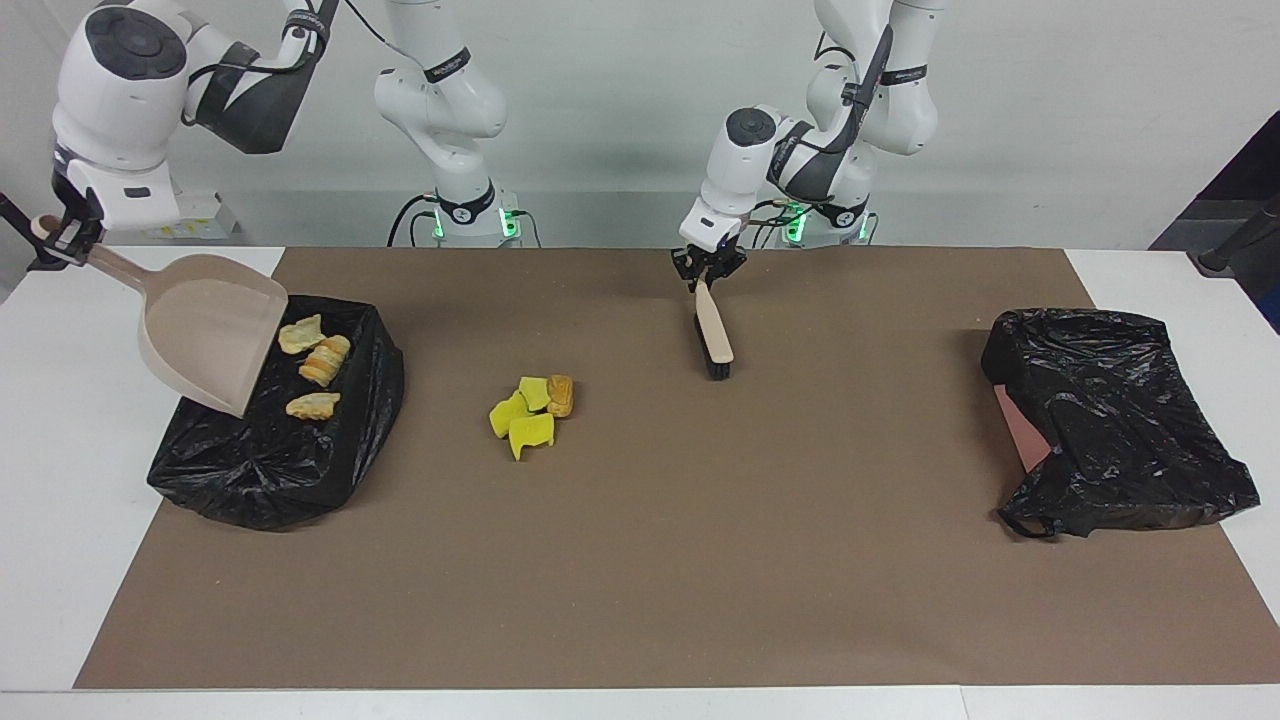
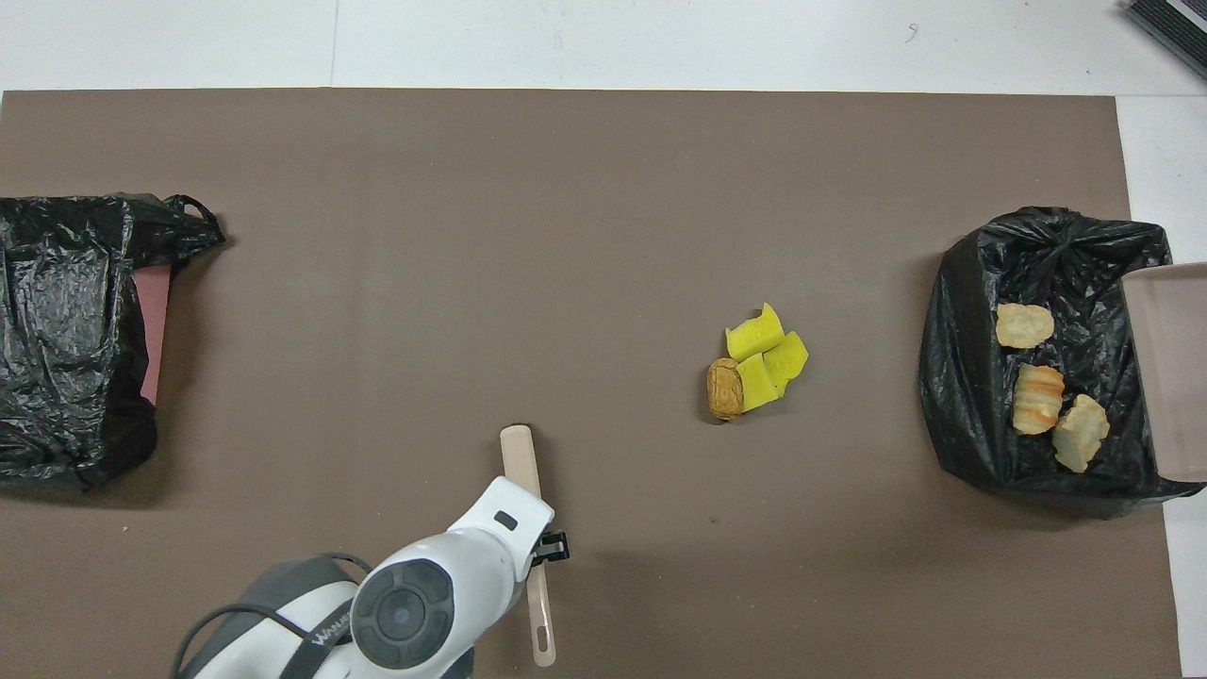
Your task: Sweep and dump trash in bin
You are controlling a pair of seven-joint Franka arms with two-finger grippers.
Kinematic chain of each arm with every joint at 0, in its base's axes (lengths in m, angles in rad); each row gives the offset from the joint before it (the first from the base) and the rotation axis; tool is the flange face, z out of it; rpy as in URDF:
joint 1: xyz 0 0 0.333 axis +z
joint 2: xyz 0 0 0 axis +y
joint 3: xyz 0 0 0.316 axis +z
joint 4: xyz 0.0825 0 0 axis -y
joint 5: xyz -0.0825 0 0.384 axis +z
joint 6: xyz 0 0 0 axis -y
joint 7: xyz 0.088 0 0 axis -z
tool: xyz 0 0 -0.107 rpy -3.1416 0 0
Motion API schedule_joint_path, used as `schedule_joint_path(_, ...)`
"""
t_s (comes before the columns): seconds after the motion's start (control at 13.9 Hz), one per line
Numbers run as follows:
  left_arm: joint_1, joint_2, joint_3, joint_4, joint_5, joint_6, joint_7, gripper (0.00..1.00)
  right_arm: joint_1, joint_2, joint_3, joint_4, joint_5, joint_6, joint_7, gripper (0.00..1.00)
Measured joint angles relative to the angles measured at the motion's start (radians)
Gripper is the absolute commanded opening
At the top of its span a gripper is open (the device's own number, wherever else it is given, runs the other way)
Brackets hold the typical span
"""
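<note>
My right gripper [image 1: 62, 236] is shut on the handle of the beige dustpan [image 1: 210, 330], held tilted over the black-bagged bin [image 1: 270, 460] at the right arm's end. Three pale yellow scraps [image 1: 318, 362] lie on that bag; they also show in the overhead view [image 2: 1037, 398]. Yellow-green sponge pieces [image 1: 522, 418] and an orange-brown lump [image 1: 560, 396] sit together on the brown mat, between the bin and the brush. My left gripper [image 1: 708, 268] is letting go of the handle of the brush [image 1: 714, 335], whose black bristles touch the mat. The overhead view shows the dustpan's edge [image 2: 1174, 368] and the brush [image 2: 519, 457].
A second black-bagged bin [image 1: 1110, 420] with a reddish box showing inside stands at the left arm's end of the mat [image 1: 640, 560]. White table borders the mat.
</note>
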State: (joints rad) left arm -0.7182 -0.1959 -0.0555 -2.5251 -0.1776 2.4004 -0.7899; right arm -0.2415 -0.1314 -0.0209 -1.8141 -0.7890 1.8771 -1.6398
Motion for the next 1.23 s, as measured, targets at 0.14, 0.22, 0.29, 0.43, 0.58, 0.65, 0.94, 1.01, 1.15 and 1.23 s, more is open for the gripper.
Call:
schedule_joint_path(0.14, 0.090, 0.000, 0.005, 0.074, 0.023, -0.066, 0.064, 1.00, 0.001, -0.039, 0.008, 0.015, 0.061, -0.022, 0.031, 0.00)
schedule_joint_path(0.22, 0.135, -0.001, 0.007, 0.106, 0.028, -0.081, 0.105, 1.00, 0.001, -0.060, 0.019, 0.017, 0.119, -0.061, 0.078, 0.00)
schedule_joint_path(0.29, 0.179, -0.001, 0.009, 0.133, 0.031, -0.087, 0.146, 1.00, 0.002, -0.077, 0.039, 0.017, 0.174, -0.102, 0.146, 0.00)
schedule_joint_path(0.43, 0.253, 0.000, 0.011, 0.179, 0.034, -0.105, 0.224, 1.00, 0.004, -0.092, 0.107, 0.016, 0.274, -0.170, 0.328, 0.00)
schedule_joint_path(0.58, 0.324, 0.016, 0.012, 0.255, 0.035, -0.191, 0.333, 1.00, 0.009, -0.093, 0.219, 0.015, 0.379, -0.232, 0.597, 0.00)
schedule_joint_path(0.65, 0.358, 0.036, 0.012, 0.309, 0.035, -0.251, 0.391, 1.00, 0.018, -0.091, 0.281, 0.009, 0.430, -0.253, 0.751, 0.00)
schedule_joint_path(0.94, 0.456, 0.143, 0.015, 0.507, 0.096, -0.385, 0.520, 1.00, 0.203, -0.013, 0.366, -0.009, 0.589, -0.248, 1.364, 0.00)
schedule_joint_path(1.01, 0.476, 0.164, 0.014, 0.545, 0.107, -0.416, 0.552, 1.00, 0.257, 0.024, 0.366, -0.009, 0.616, -0.217, 1.507, 0.00)
schedule_joint_path(1.15, 0.532, 0.192, 0.015, 0.627, 0.113, -0.494, 0.635, 1.00, 0.367, 0.115, 0.365, -0.001, 0.647, -0.138, 1.803, 0.00)
schedule_joint_path(1.23, 0.558, 0.199, 0.016, 0.666, 0.113, -0.535, 0.669, 1.00, 0.421, 0.172, 0.364, 0.019, 0.652, -0.097, 1.945, 0.00)
